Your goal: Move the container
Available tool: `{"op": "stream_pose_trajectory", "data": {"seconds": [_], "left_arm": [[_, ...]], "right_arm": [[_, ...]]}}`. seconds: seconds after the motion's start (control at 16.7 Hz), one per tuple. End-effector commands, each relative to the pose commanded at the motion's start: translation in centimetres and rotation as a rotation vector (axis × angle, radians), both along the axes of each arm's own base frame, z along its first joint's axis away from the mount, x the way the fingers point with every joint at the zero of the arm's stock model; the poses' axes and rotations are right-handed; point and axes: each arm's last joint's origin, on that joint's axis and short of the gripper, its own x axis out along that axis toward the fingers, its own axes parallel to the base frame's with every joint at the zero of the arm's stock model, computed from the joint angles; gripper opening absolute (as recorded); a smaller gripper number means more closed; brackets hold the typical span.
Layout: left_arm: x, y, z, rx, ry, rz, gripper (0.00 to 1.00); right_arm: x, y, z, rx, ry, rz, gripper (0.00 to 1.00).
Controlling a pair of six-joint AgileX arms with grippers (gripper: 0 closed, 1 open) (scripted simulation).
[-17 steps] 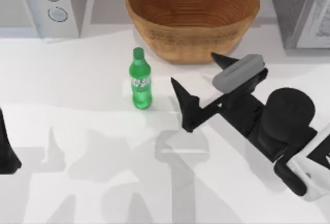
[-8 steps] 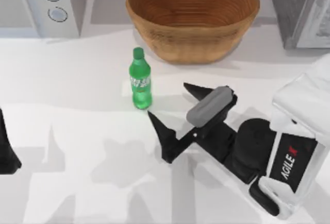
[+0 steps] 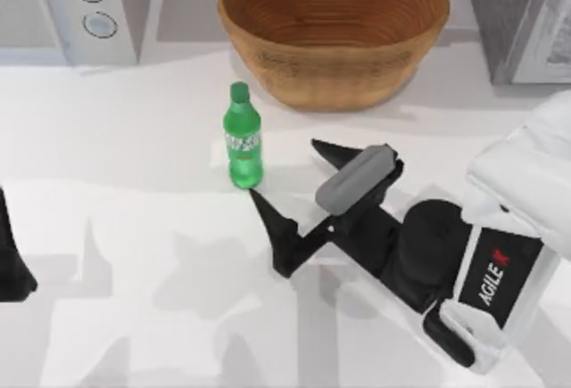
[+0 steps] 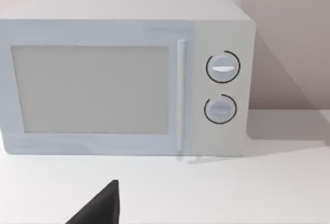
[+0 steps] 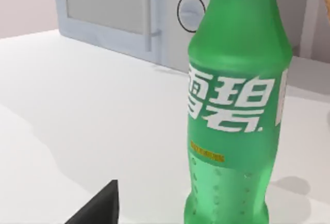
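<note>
The container, a small green soda bottle with a green cap and white lettering, stands upright on the white table in front of the bowl's left side. My right gripper is open just to the bottle's right, low over the table, its two black fingers spread wide and pointing at the bottle without touching it. In the right wrist view the bottle looms close, and one black fingertip shows. My left arm is parked at the table's left edge; one of its fingertips shows in the left wrist view.
A large brown woven bowl stands behind the bottle at the back middle. A white microwave fills the back left corner. A grey appliance stands at the back right. Bare table lies left and in front of the bottle.
My right gripper has swung left and toward the table's front, closing on the bottle with its fingers still spread. The bottle and left arm have not moved.
</note>
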Motion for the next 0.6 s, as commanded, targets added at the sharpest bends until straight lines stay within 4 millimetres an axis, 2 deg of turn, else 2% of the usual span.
{"op": "stream_pose_trajectory", "data": {"seconds": [0.42,0.6], "left_arm": [[0.0,0.0,0.0,0.000,0.000,0.000,1.00],[0.0,0.0,0.0,0.000,0.000,0.000,1.00]], "right_arm": [[5.2,5.2,-0.1,0.006,-0.006,0.001,1.00],[6.4,6.4,0.1,0.003,-0.004,0.001,1.00]]}}
